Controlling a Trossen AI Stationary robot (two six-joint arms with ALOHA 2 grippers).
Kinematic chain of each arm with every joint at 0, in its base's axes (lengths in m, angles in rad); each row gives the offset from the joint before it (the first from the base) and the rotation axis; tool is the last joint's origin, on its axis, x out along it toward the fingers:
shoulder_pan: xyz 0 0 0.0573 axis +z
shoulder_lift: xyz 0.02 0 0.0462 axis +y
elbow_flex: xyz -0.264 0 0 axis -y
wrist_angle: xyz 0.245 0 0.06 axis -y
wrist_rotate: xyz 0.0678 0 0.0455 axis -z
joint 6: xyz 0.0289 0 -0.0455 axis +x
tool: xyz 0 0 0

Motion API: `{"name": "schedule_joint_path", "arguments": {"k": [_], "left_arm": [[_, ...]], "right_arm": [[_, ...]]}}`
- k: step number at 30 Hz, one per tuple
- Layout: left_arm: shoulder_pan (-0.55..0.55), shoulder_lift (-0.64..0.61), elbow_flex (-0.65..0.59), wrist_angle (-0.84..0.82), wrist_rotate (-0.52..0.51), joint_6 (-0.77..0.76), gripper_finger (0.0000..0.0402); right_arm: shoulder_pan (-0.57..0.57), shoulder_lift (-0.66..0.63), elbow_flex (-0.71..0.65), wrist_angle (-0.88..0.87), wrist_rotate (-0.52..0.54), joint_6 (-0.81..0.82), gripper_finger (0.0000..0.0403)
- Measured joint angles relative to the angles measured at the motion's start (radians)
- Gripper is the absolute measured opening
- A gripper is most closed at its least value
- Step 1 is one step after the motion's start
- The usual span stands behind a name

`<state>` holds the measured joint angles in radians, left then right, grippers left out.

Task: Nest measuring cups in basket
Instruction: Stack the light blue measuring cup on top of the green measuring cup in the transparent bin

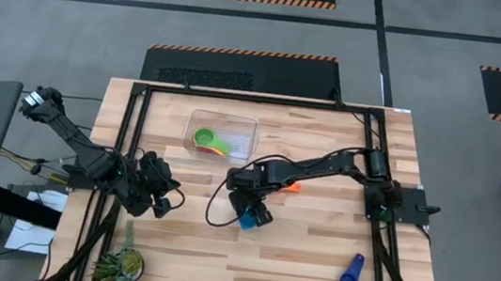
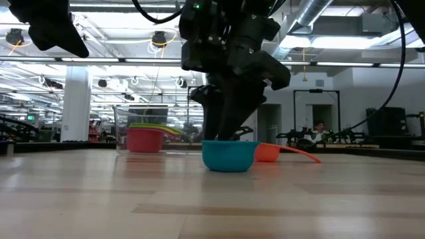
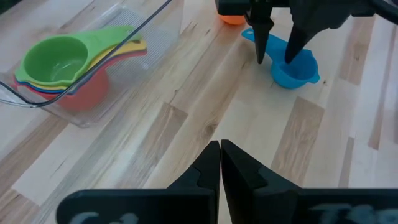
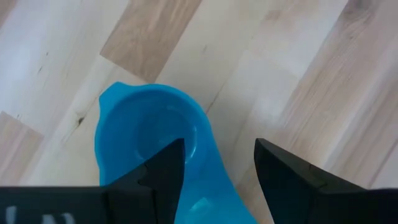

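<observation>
While the right gripper (image 4: pixel 217 180) stands open over the light blue cup (image 1: pixel 247 220) — one finger inside its bowl — the orange cup (image 2: pixel 267 153) lies just behind; farther back, the basket (image 1: pixel 250 126) holds nested cups (image 3: pixel 59 65). Left gripper (image 3: pixel 220 163) waits shut.

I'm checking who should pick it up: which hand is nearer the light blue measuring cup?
Right. The right hand is open over the light blue measuring cup, fingers straddling its rim. The left hand waits shut near the table's left side, well away.
</observation>
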<state>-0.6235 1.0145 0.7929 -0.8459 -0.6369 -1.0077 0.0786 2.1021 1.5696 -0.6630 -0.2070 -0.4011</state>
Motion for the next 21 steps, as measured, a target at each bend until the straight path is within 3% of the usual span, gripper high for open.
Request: {"name": "schedule_joint_path", "arguments": {"k": [21], "left_arm": [[0.0, 0.0, 0.0, 0.037, -0.003, 0.01, 0.0]], "right_arm": [[0.033, 0.045, -0.001, 0.053, 0.003, 0.034, 0.0216]]}}
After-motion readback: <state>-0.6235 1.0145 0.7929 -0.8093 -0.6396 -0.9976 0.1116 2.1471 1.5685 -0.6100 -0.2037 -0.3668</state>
